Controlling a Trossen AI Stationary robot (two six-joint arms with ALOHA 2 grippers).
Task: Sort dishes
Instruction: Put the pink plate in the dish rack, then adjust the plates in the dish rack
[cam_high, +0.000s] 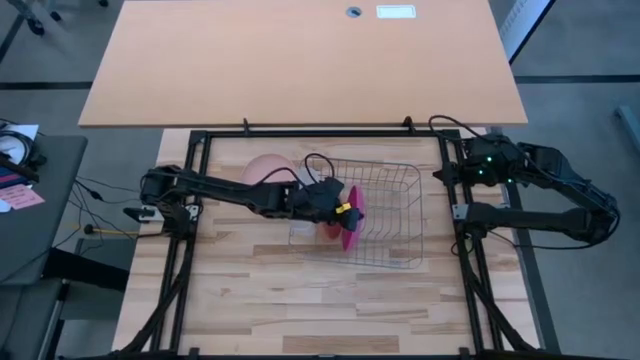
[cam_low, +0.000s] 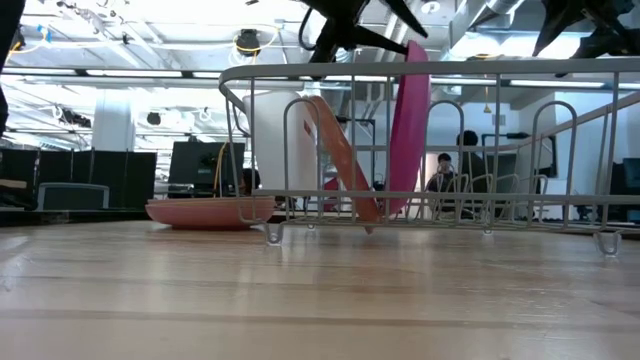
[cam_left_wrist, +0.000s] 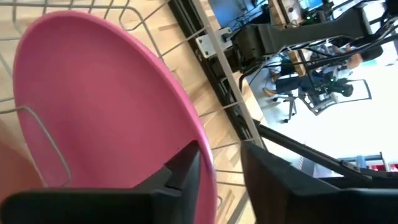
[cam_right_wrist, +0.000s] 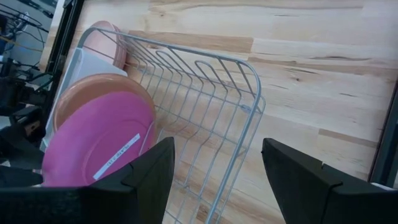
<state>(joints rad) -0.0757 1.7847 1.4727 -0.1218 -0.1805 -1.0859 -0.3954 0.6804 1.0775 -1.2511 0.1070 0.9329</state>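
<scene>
Bare wooden tabletop (cam_low: 300, 300) fills the foreground of the low view, and behind it stands the silver wire rack (cam_low: 520, 150) with two plates set on edge in its slots. The magenta plate (cam_high: 352, 222) stands nearly upright, and the orange-tan plate (cam_low: 345, 160) leans beside it at a steeper tilt.

The left end effector (cam_left_wrist: 217, 180) sits at the rim of the magenta plate, its fingers straddling the edge with a narrow gap on either side; whether they grip or have let go cannot be told, though the plate appears to rest in the rack on its own. The right end effector (cam_right_wrist: 214, 180) waits off at the right edge of the tabletop with its fingers wide and nothing between them.

A pale pink plate (cam_high: 268, 167) lies flat on the tabletop just outside the rack's far left corner, beside the translucent white tray (cam_right_wrist: 78, 65).

By the look of it, the sorting is partway done: two plates are racked, and at least the pale pink one is left to place. Something reddish shows under the left arm, too hidden to identify.
</scene>
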